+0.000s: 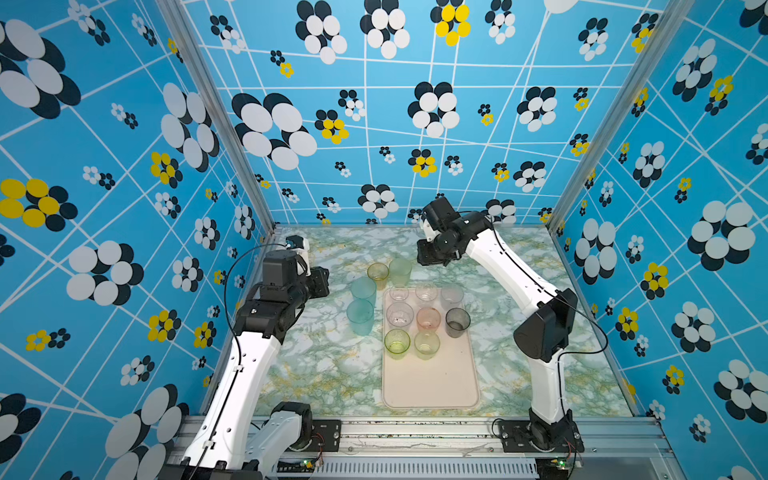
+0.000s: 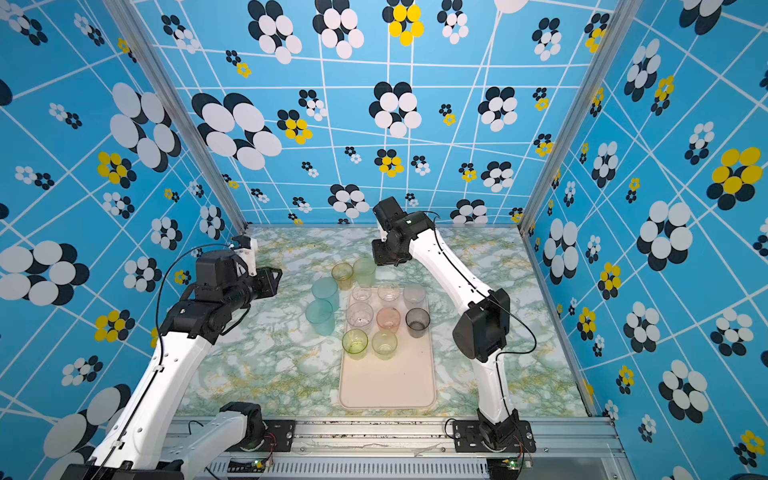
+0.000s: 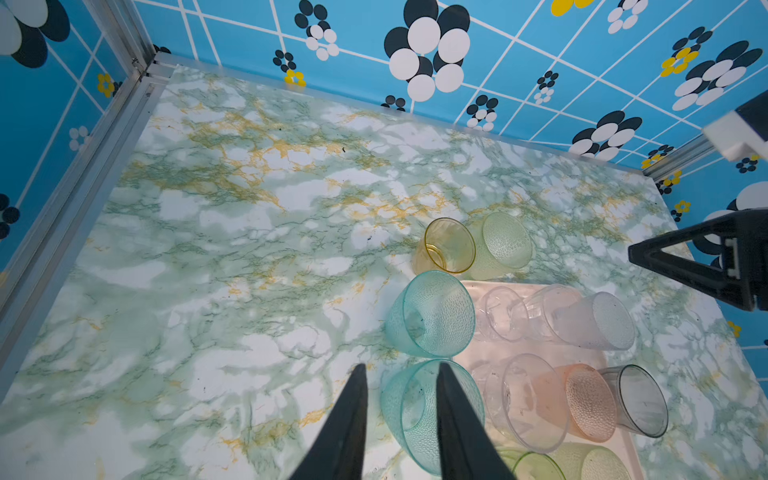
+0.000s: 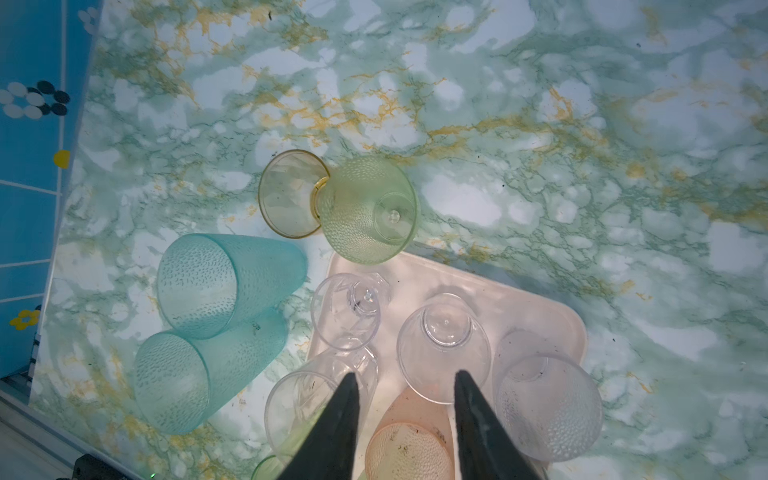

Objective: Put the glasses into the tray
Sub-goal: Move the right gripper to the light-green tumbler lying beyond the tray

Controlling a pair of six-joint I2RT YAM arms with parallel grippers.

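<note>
A big flat cream-pink tray [image 1: 432, 382] with round corners lies on the green and white marble worktop [image 1: 324, 365]. It sits a little nearer the right edge, and one short side is close to the front edge.

Eight small see-through cups stand at the far end of the tray. In the far row are a small clear cup [image 1: 399, 294], a second clear cup [image 1: 426, 293] and a frosted cup [image 1: 451, 296]. In the middle row are a wide clear cup [image 1: 400, 314], a pink cup [image 1: 428, 319] and a smoky grey cup [image 1: 457, 322]. In the near row are a bright green cup [image 1: 397, 343] and a pale yellow-green cup [image 1: 427, 344].

Four cups stand on the worktop, not in the tray. Two tall teal-blue cups [image 1: 363, 291] [image 1: 360, 318] stand together just beside the tray's far left corner. An amber cup [image 1: 378, 274] and a tall pale green cup [image 1: 400, 270] stand side by side just past the tray's far edge.

The left gripper [image 3: 402, 365] hangs in the air to the left of the teal-blue cups. Its two black fingers are apart and hold nothing. The right gripper [image 4: 406, 373] hangs in the air near the tray's far edge. Its fingers are apart too, and empty.
</note>
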